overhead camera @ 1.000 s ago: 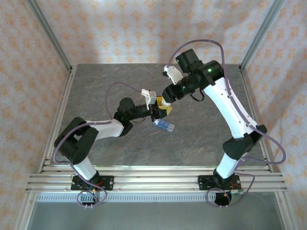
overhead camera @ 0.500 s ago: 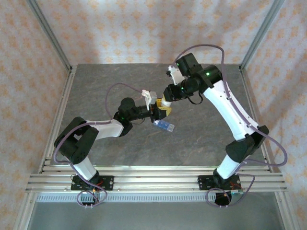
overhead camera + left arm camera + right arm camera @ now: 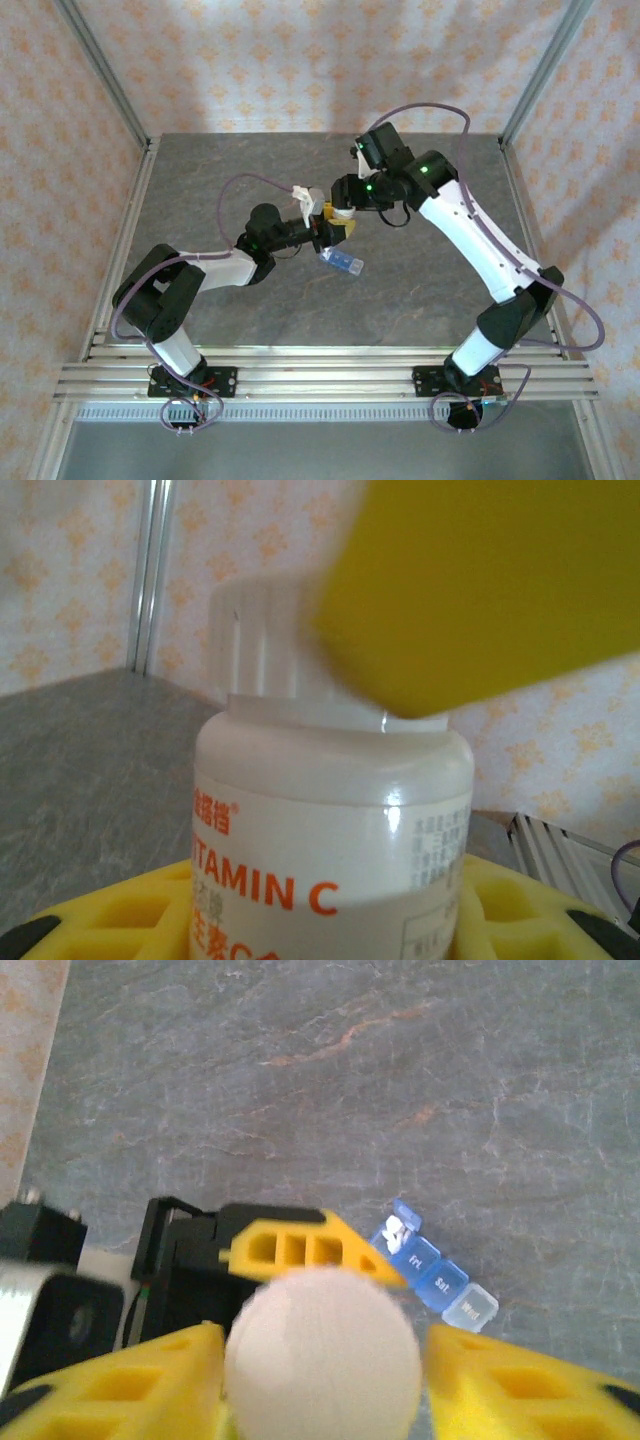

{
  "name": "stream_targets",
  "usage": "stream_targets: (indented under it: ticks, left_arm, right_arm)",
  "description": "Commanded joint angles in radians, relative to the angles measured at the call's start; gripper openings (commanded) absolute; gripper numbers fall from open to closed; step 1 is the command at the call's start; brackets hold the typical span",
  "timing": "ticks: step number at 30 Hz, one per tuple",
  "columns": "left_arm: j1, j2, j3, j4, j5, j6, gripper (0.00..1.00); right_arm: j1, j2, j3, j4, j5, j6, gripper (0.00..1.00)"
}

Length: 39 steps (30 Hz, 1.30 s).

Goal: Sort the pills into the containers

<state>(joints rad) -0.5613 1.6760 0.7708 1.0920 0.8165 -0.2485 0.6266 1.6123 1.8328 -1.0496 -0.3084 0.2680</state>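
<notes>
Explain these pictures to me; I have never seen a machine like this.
These are two robot arms bolted to a grey table, each ending in a yellow two-fingered pincer. One picture looks down from above; the other two come from cameras on the wrists. The left pincer holds a white vitamin C bottle. The right pincer sits over its white cap, a finger on each side; whether it grips is unclear. On the table lies a small blue pill box, one lid open.

L arm [image 3: 215, 265] & R arm [image 3: 470, 225]: white shells, blk joints, purple cables, yellow fingers [image 3: 120, 1385]; blk bases on front rail [image 3: 320, 375]
</notes>
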Motion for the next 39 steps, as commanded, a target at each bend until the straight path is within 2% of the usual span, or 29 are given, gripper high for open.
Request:
stream_targets:
  ticks: [1, 3, 8, 11, 16, 24, 33, 37, 39]
  left_arm:
    - [-0.014, -0.012, 0.034, 0.123, 0.035, 0.031, 0.00]
    - [-0.014, -0.013, 0.035, 0.120, 0.044, 0.031, 0.00]
    - [-0.013, -0.008, 0.040, 0.124, 0.065, 0.016, 0.00]
    - [-0.014, -0.009, 0.044, 0.120, 0.080, 0.014, 0.00]
    - [-0.013, -0.010, 0.049, 0.117, 0.097, 0.000, 0.00]
    - [-0.013, -0.010, 0.055, 0.116, 0.104, -0.008, 0.00]
    - [-0.013, -0.016, 0.053, 0.117, 0.103, -0.010, 0.00]
    - [-0.014, -0.016, 0.053, 0.114, 0.102, -0.007, 0.00]
    - [-0.013, -0.017, 0.052, 0.119, 0.101, -0.010, 0.00]
  right_arm:
    - [-0.034, 0.009, 0.107, -0.026, -0.018, -0.068, 0.64]
    - [-0.053, 0.005, 0.148, -0.050, -0.077, -0.149, 0.71]
    - [-0.092, 0.009, 0.192, -0.116, -0.218, -0.360, 0.71]
    - [-0.096, 0.017, 0.215, -0.164, -0.261, -0.447, 0.72]
    - [-0.097, 0.070, 0.268, -0.267, -0.247, -0.504, 0.73]
    - [-0.099, 0.080, 0.225, -0.260, -0.213, -0.507, 0.71]
    - [-0.103, 0.085, 0.206, -0.254, -0.224, -0.497, 0.58]
    - [-0.103, 0.081, 0.195, -0.249, -0.231, -0.488, 0.39]
    - [-0.103, 0.075, 0.178, -0.234, -0.244, -0.475, 0.33]
